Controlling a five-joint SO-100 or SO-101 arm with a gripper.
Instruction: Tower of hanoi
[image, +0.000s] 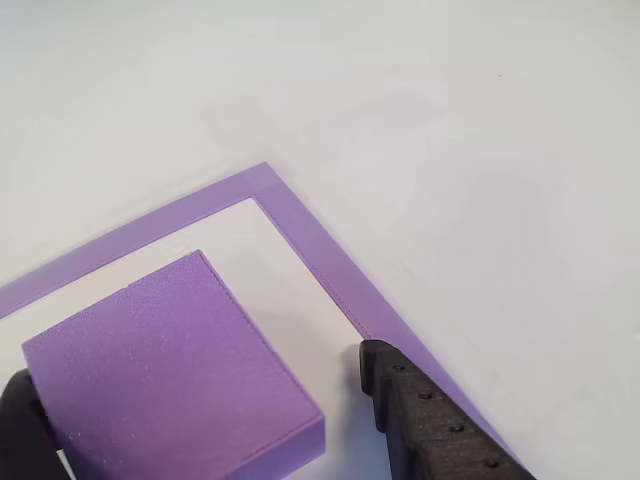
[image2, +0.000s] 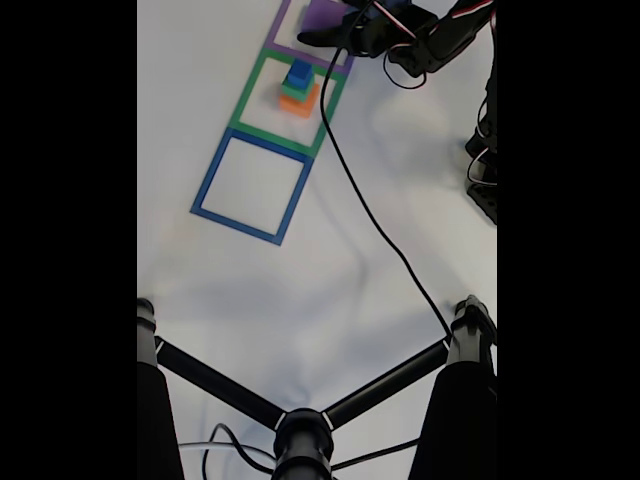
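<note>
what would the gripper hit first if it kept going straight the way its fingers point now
Likely the flat purple foam slab, which already sits between the black fingers of the gripper. Beyond the slab lies the purple tape outline, flat on the white table, then nothing more as far as the other view shows.

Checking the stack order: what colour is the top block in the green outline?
Blue, clearest in the fixed view.

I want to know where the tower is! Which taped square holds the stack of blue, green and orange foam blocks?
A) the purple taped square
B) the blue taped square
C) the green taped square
C: in the fixed view the stack of blue, green and orange foam blocks stands inside the green taped square.
</note>
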